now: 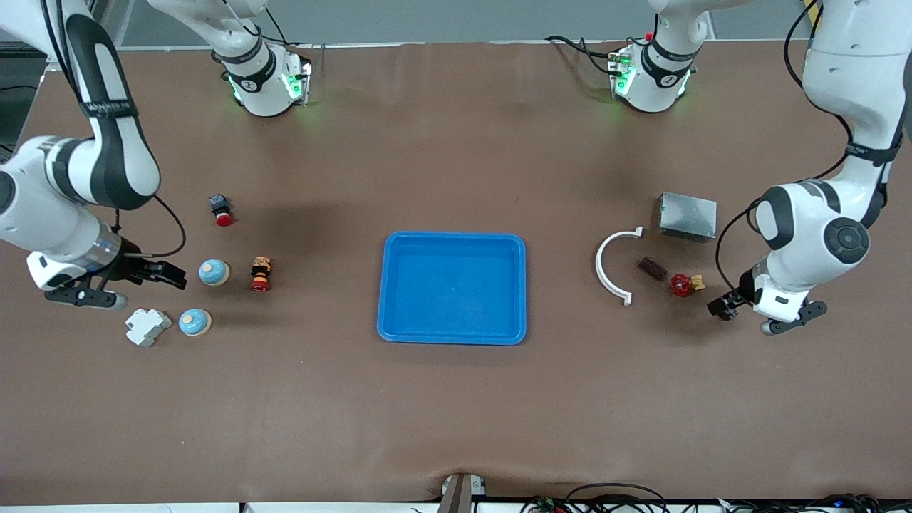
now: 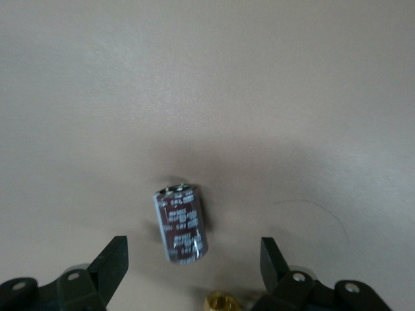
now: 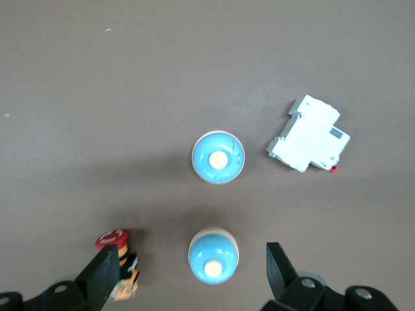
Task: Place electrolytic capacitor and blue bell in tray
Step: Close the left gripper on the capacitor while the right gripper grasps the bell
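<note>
A grey metal box (image 1: 687,216) sits beside a white curved bracket (image 1: 614,264).

White arms, black joint bands, black cables; green-lit bases; black jaws on both grippers

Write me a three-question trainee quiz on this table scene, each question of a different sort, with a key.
1. True or false: the blue tray already holds the capacitor.
2. Multiple choice: the left gripper is A) shut on the capacitor, B) open with the capacitor lying on the table between its fingers, C) over the grey metal box.
3. Fill in: the right gripper is open above one of the ___ blue bells, the one beside the red push button; the other lies beside the white breaker.

Key: 1 false; 2 B; 3 two.
</note>
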Robot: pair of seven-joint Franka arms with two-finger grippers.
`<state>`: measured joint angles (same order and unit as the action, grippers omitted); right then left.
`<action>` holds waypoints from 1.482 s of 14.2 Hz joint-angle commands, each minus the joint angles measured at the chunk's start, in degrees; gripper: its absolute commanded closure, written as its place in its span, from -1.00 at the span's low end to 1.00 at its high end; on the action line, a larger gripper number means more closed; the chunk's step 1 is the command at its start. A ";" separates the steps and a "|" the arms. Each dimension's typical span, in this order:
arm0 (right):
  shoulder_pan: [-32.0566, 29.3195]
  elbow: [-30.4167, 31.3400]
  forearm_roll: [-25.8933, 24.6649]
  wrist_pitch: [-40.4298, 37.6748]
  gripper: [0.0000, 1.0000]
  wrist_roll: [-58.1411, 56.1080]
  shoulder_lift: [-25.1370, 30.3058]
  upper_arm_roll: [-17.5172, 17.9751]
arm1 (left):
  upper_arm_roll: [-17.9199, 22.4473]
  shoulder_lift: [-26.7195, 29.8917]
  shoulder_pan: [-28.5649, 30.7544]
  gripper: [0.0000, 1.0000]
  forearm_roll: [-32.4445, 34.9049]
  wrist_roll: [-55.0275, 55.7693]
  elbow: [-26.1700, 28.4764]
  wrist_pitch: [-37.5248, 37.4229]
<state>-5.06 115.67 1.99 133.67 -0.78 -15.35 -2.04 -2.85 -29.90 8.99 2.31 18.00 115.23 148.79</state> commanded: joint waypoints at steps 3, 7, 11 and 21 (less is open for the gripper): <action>-0.92 -8.86 0.47 0.28 -1.00 0.17 -9.68 0.55 | 0.04 -1.56 0.15 -0.03 1.03 1.07 0.52 4.22; -1.27 -11.69 0.30 2.99 -1.00 0.17 -15.05 0.55 | 0.04 -1.04 0.15 1.00 1.03 1.07 1.05 4.31; -1.36 -11.78 -0.15 5.46 -1.00 0.08 -17.26 0.46 | -0.31 2.64 -0.38 1.00 1.03 1.77 1.31 0.39; -2.68 -10.81 -0.15 8.36 -1.00 -0.01 -20.06 0.55 | -14.98 8.46 -0.99 1.00 1.03 27.32 -0.71 -10.54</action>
<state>-7.00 105.26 1.99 141.31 -0.78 -34.33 -2.21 -15.93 -22.29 8.14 2.32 40.21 114.44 139.26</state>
